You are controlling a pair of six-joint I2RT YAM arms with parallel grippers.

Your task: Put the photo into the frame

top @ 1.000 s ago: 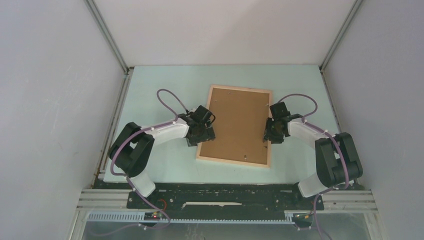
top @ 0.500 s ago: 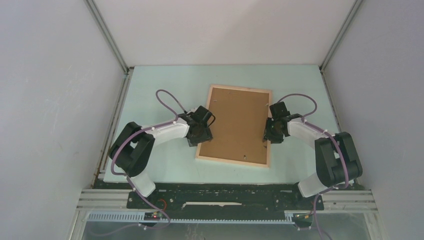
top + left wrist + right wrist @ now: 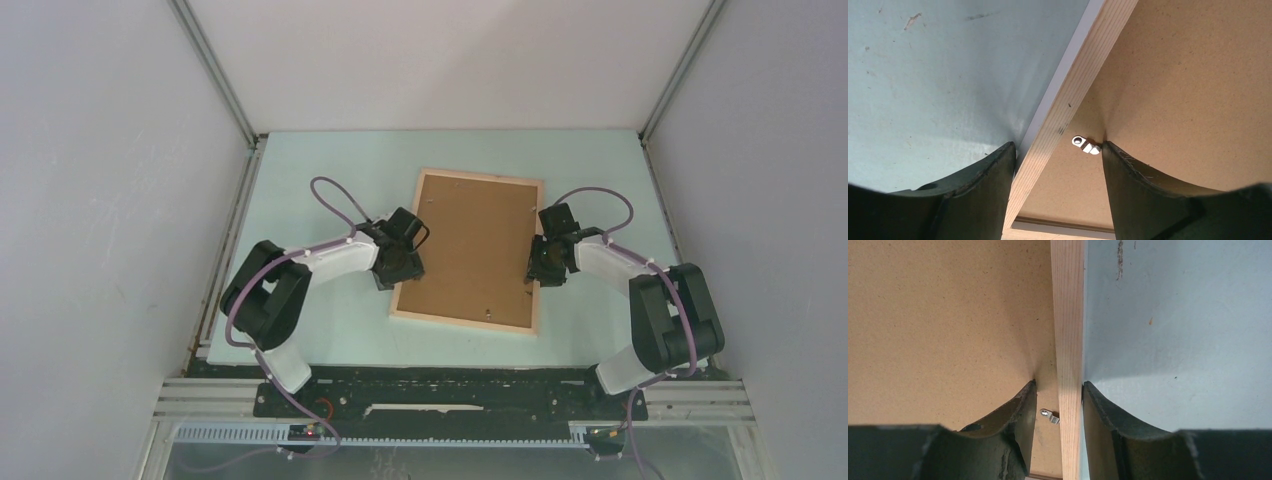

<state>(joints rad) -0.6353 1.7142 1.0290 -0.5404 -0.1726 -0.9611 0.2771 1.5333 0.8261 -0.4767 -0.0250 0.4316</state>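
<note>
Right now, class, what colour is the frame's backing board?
Backing board: plain brown, best in top external view.

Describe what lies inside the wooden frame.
A brown backing board fills the frame, with small metal clips at its edges. Whatever lies under the board, such as the photo, is covered and cannot be seen.

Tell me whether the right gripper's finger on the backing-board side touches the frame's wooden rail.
Apart. The right wrist view shows a strip of backing board and a small metal clip between that finger and the frame rail.
</note>
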